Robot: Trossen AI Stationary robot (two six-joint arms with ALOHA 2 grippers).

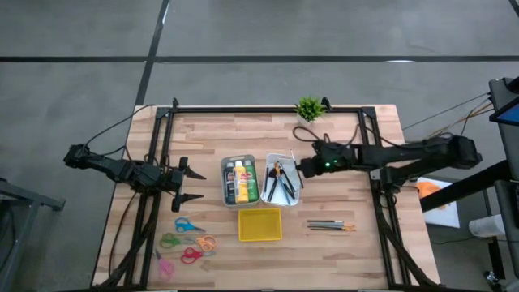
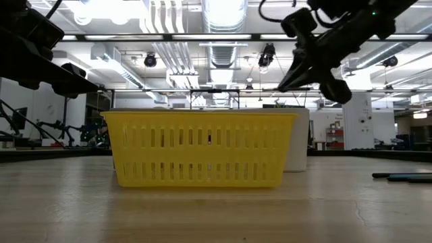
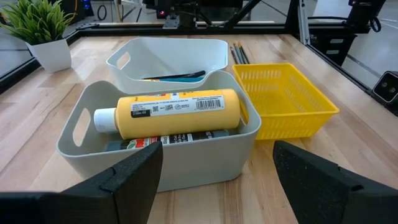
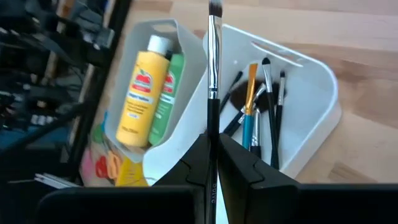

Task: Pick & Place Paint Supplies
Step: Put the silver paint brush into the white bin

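A grey bin (image 1: 238, 180) holds the yellow bottle (image 3: 177, 112), the green bottle (image 4: 166, 99) and a dark one lying beneath. Beside it, a white bin (image 1: 284, 180) holds several dark-handled brushes (image 4: 261, 115). More brushes and pencils (image 1: 328, 225) lie flat on the table to the right of the yellow basket (image 1: 259, 225). My right gripper (image 1: 302, 168) hangs over the white bin's right side, shut on one thin brush (image 4: 214, 68). My left gripper (image 1: 190, 185) waits open, left of the grey bin, its fingers (image 3: 134, 177) higher than the bin's wall. My right gripper pinches the brush by its dark handle (image 4: 212, 140) between the two fingers. The brush lies across the fingers, sticking out on both sides. It is lifted clear, above the two bins.
A small potted plant (image 1: 309, 108) stands at the table's far edge. Several coloured scissors (image 1: 188, 242) lie near the left front. The yellow basket sits in front of the bins. Bare wood shows to the right of the white bin (image 1: 340, 195).
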